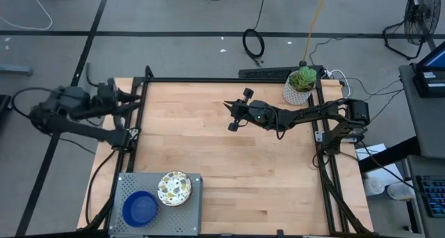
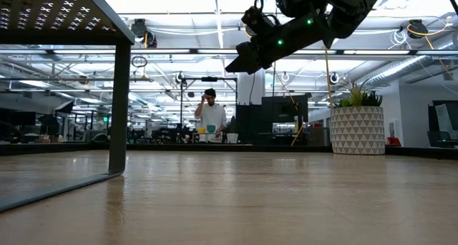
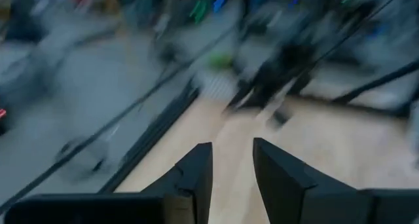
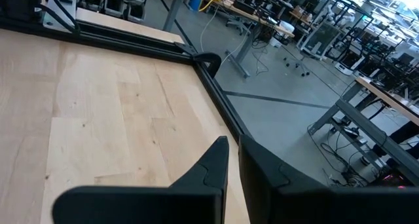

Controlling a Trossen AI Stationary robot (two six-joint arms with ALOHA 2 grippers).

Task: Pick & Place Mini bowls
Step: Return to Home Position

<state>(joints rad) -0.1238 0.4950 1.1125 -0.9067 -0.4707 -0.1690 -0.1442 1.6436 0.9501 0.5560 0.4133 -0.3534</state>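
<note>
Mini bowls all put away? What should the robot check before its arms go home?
1. Speckled bowl on the shelf: ok.
2. Blue bowl on the shelf: ok.
3. All six bowls there: cannot tell; from above, stacks hide the count.
4. No bowl lying on the table: ok.
5. Right gripper shut and empty, above the table: ok.
6. Left gripper slightly open and empty: ok.

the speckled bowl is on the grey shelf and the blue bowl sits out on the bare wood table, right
No. The blue bowl is on the grey shelf too, right beside the speckled bowl. The high view shows it.
</note>
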